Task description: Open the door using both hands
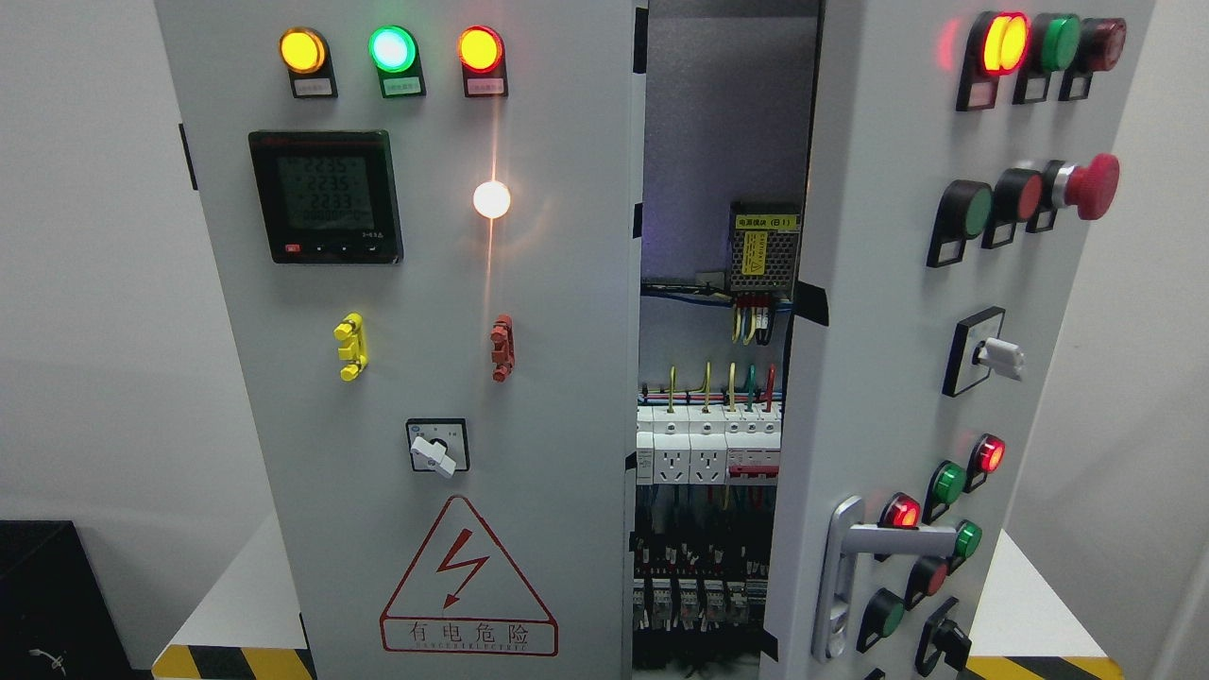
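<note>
Right cabinet door (888, 378) swung ajar, lever handle (855, 557) untouched; breakers (708, 449) exposed inside; robot hands unseen, finger state undeterminable.

This is looking like an electrical test room or a technical lab. A grey electrical cabinet (425, 331) is standing between plain white walls (85, 283), its right door (945, 378) is hanging open, and breakers and wiring (708, 453) are showing inside. Indicator lamps (392, 49) are glowing, and yellow-black hazard tape (231, 661) is marking the base.
</note>
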`<state>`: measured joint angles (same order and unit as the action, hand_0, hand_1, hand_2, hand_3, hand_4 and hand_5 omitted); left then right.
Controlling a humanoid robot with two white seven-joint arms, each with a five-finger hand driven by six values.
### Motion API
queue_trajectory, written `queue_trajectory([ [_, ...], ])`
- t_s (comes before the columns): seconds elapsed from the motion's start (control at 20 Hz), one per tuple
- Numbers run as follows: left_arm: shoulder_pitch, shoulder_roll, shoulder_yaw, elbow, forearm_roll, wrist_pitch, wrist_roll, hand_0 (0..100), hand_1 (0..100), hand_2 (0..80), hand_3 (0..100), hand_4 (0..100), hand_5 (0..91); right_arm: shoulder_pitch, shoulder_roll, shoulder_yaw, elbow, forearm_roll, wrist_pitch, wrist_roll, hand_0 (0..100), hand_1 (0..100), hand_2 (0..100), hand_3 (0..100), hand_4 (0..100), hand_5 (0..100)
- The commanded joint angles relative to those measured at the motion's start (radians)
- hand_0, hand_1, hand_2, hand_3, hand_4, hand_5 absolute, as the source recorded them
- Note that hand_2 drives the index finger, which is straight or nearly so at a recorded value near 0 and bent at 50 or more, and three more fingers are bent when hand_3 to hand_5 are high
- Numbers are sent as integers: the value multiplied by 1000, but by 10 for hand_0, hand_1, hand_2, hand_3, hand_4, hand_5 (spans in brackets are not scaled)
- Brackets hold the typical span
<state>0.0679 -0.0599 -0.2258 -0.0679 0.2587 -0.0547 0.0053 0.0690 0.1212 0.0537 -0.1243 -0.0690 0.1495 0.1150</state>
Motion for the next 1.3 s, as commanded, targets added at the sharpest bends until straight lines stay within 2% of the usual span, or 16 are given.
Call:
queue_trajectory([
  [0.0,3,20,-1,-4,1,-1,1,0,0,0,0,0,0,0,0,0,0,0,-1,0,0,0,0,0,0,0],
  [0.3,9,20,0,-18,4,-2,1,0,0,0,0,0,0,0,0,0,0,0,1,0,0,0,0,0,0,0],
  [0.4,62,23,0,-132,5,-2,1,0,0,0,0,0,0,0,0,0,0,0,-1,0,0,0,0,0,0,0],
  [0.5,125,63,0,-284,7,-1,1,0,0,0,0,0,0,0,0,0,0,0,-1,0,0,0,0,0,0,0],
  [0.9,145,112,-3,-513,7,-17,1,0,0,0,0,0,0,0,0,0,0,0,-1,0,0,0,0,0,0,0],
  [1.25,239,175,-12,-916,11,-16,1,0,0,0,0,0,0,0,0,0,0,0,-1,0,0,0,0,0,0,0],
])
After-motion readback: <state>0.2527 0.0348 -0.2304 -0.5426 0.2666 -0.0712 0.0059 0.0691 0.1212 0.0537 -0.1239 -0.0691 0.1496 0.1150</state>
